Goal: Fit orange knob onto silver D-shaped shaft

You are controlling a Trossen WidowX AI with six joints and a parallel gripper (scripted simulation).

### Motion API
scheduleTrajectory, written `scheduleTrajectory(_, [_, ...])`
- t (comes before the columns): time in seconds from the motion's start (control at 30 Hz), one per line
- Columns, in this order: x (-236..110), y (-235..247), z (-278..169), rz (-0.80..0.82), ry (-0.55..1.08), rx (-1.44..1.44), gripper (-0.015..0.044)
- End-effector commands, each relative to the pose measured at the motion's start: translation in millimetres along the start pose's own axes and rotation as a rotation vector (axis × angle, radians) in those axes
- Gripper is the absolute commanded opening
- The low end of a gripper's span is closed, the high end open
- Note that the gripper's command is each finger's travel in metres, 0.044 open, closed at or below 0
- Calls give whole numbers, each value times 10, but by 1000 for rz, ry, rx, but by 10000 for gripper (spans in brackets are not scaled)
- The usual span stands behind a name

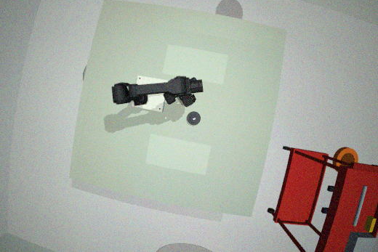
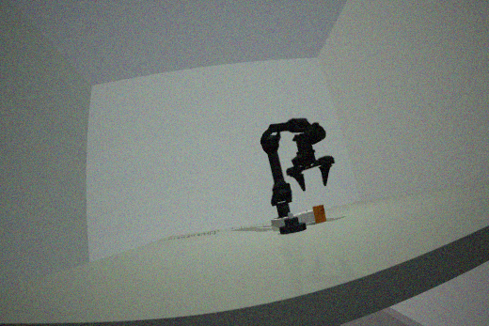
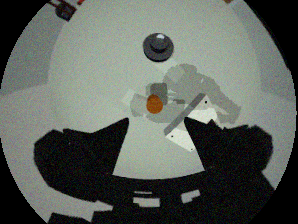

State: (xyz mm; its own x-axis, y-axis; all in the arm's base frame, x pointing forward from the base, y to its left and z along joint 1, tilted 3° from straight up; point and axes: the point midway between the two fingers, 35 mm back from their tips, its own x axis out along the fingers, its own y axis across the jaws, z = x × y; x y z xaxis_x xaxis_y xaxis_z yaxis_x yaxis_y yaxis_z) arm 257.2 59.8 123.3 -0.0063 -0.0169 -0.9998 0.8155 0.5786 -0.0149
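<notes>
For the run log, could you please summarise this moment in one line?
end effector: open, empty, raised | orange knob: on table, ungrasped | pedestal: shaft bare
</notes>
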Motion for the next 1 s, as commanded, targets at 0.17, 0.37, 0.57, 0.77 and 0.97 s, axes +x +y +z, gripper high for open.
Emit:
scheduleTrajectory(0.17, [3, -4, 4, -5, -3, -1095, 440])
scheduleTrajectory(0.37, [4, -4, 4, -6, -3, -1395, 440])
scheduleTrajectory(0.57, [6, -4, 4, -6, -2, -1694, 440])
scheduleTrajectory(0.77, [6, -4, 4, -7, -1, -1924, 440])
scheduleTrajectory(0.97, [6, 13, 4, -6, -1, -1924, 440])
